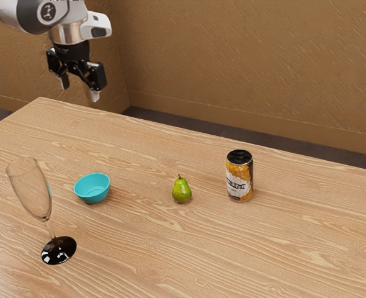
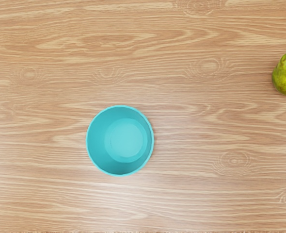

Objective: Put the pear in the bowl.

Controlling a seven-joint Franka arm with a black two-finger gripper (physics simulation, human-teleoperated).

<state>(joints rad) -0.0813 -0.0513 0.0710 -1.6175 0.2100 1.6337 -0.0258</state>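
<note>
The arm point(image 1: 37, 13) reaches in from the exterior view's upper left, its black gripper point(image 1: 80, 91) hanging raised beneath the wrist point(image 1: 69, 34) — both fingers point(image 1: 95, 95) pointing downward, spread well apart.

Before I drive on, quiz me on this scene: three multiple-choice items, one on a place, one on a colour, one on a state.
1. Where is the pear?
A) On the table, between the bowl and the can
B) In the bowl
C) On top of the can

2. What colour is the bowl?
A) Red
B) Black
C) Turquoise

3. What state is the hand in?
A) Shut on the pear
B) Open and empty
C) Shut on the can

Key:
1. A: the exterior view shows it on the wood, bowl to one side, can to the other.
2. C: both views show turquoise.
3. B: the fingers stand apart with nothing between them.
</note>
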